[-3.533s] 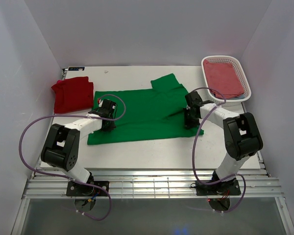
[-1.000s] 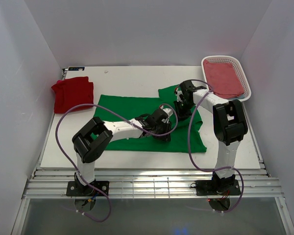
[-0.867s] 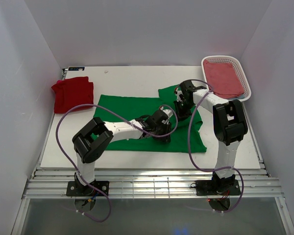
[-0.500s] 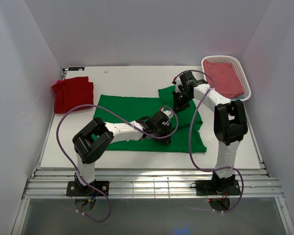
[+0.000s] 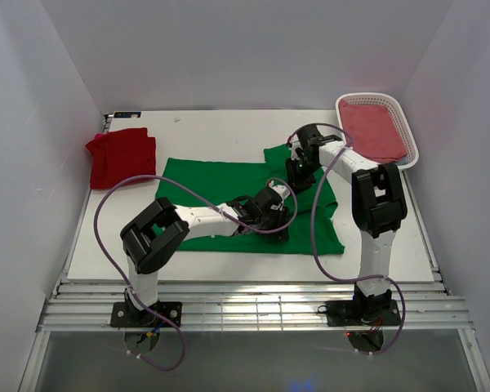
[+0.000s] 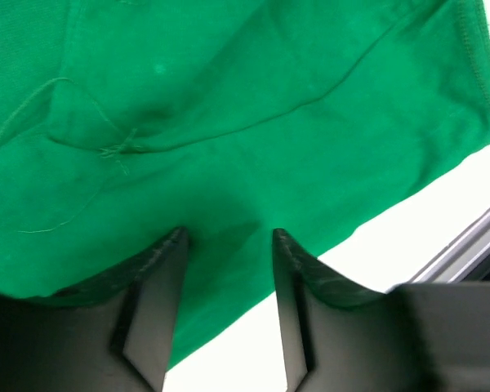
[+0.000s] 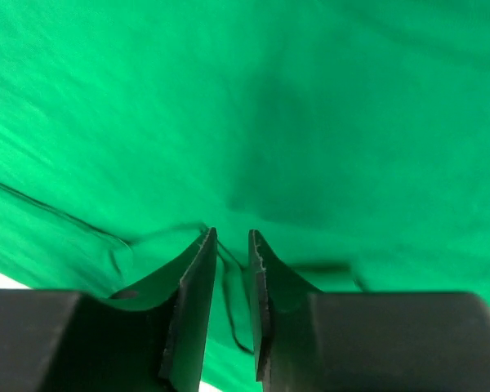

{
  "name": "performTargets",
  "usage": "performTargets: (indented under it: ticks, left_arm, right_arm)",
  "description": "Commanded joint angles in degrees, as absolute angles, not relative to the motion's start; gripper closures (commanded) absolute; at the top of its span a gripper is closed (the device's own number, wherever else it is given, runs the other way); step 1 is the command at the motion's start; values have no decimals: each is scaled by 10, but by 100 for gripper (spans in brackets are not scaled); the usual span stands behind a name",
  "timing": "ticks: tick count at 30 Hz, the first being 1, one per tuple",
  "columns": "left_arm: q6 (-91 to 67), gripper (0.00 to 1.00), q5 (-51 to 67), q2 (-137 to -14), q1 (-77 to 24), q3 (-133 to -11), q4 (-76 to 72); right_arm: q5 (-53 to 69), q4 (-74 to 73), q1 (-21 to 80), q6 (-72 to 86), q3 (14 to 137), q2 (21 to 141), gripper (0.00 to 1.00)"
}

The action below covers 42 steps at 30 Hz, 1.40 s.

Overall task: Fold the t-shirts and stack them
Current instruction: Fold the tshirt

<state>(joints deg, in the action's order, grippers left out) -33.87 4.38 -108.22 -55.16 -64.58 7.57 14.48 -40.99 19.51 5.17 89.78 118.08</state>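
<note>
Left wrist view showed the left gripper [image 6: 224,302] with jaws well apart over the bright green cotton t-shirt [image 5: 216,181] lying mid-table, gripping nothing. Within seconds it had crossed from the shirt's left edge to its right half, so a fold looked laid. Beyond, the right gripper [image 7: 229,314], jaws a slit apart, held nothing visible, and the folded deep red t-shirt [image 5: 121,157] lay far left.

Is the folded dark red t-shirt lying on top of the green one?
No, the dark red t-shirt lies by itself at the table's far left, apart from the green t-shirt spread in the middle.
</note>
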Motion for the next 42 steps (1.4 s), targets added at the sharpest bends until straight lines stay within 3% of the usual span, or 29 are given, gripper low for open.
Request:
performTargets:
  ticks: [1,15,17,18,20,37,38,40,42]
  left_arm:
    - [-338,42,26,-1066,-558,-632,95]
    - [-341,40,12,-1059,-558,-626,103]
    - [-341,40,11,-1060,-558,-624,104]
    - [-343,40,11,-1060,-558,-624,104]
    - [-345,40,11,-1061,-558,-622,105]
    - [-342,41,9,-1066,-558,-625,109]
    - [-340,41,9,-1067,-558,-626,111]
    - [-338,39,9,-1069,-558,-629,112]
    - [-337,31,9,-1071,-558,-633,117]
  right_arm:
    - [112,-434,196,40,870,1134,71]
    - [126,-421,197,40,781,1107,70]
    - [132,-416,198,40,778,1103,74]
    - [134,-412,198,40,773,1101,83]
    - [134,-402,199,42,771,1096,92]
    - [146,-446,199,61,923,1129,92]
    - [143,-450,200,60,919,1131,92]
    - [131,-455,199,59,903,1127,79]
    - [107,-460,199,60,870,1113,69]
